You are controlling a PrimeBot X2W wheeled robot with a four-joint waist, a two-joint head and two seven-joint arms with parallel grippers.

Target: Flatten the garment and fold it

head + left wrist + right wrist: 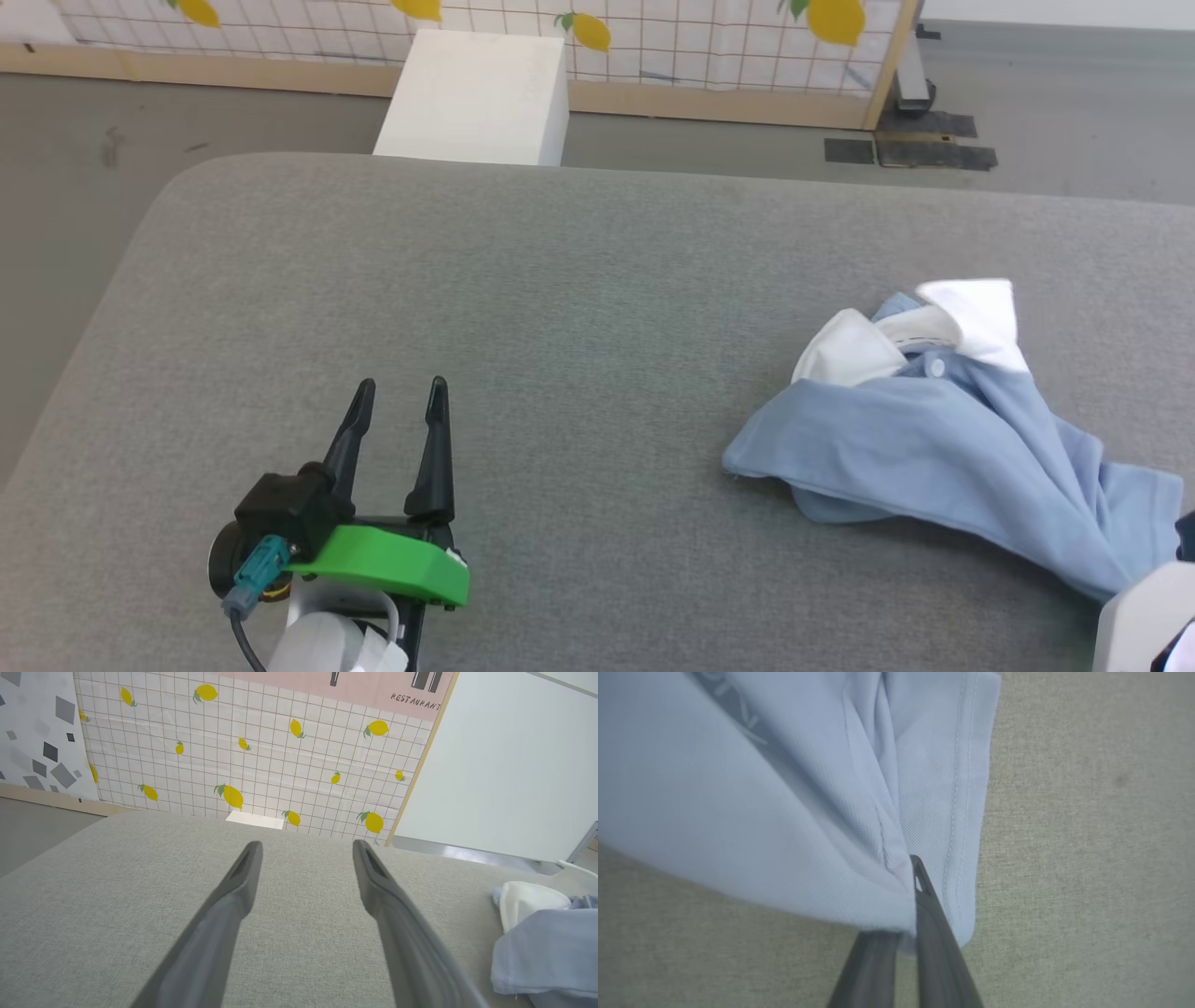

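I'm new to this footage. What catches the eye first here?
A crumpled light blue polo shirt lies at the right of the grey padded surface, its white collar lining showing. The right tool is shut on a fold by its stitched hem; the left tool hovers open over bare surface at the lower left.

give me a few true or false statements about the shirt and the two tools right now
1. The left tool is open and empty. True.
2. The right tool hangs open, clear of the garment. False: it is shut on a bunch of its fabric.
3. The garment lies flat and folded. False: it is crumpled in a heap.
4. The garment lies on the grey cushion. True.
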